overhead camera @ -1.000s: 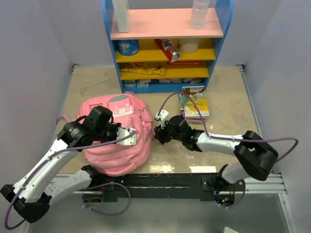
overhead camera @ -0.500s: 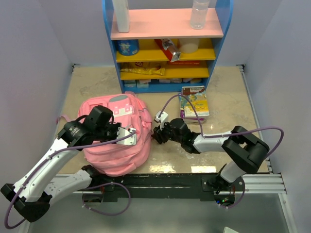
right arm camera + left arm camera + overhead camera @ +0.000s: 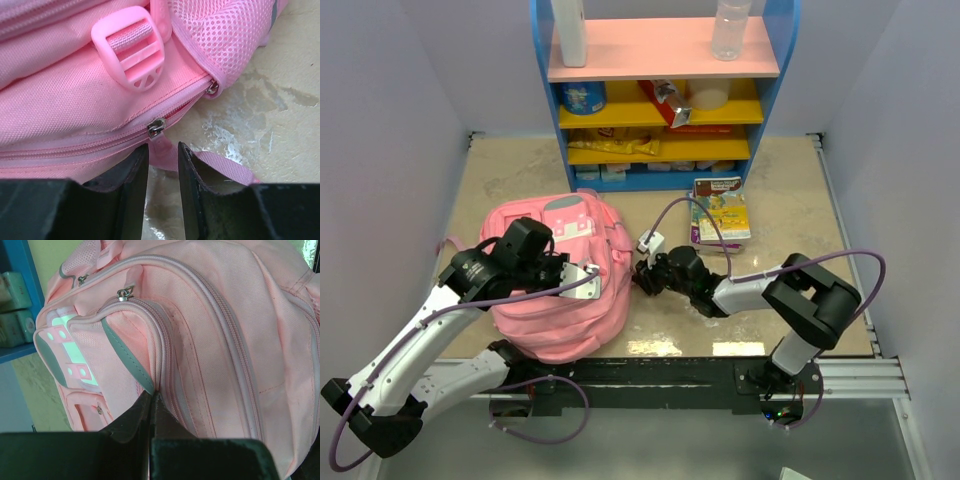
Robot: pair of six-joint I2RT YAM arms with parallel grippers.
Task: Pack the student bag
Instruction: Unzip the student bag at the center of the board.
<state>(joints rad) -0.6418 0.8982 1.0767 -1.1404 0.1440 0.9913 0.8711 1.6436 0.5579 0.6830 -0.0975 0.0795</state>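
Note:
The student bag (image 3: 560,300) is a large pink backpack lying on the table left of centre. My left gripper (image 3: 570,272) rests on top of it. In the left wrist view its fingertips (image 3: 151,394) are pressed together at the seam between the grey-trimmed front pocket (image 3: 100,355) and the main body, pinching fabric. My right gripper (image 3: 642,278) is at the bag's right edge. In the right wrist view its jaws (image 3: 163,147) stand narrowly apart, with the pink pull tab (image 3: 166,154) of a metal zip slider (image 3: 156,127) lying between them.
A blue, pink and yellow shelf (image 3: 660,100) with bottles, boxes and snacks stands at the back. A picture book (image 3: 718,210) lies on the table right of the bag. A pink strap buckle (image 3: 132,52) and a loose strap (image 3: 225,169) lie near the right fingers.
My right arm has reached further left, bringing its gripper up to the bag's right edge. The left arm and the bag have not moved.

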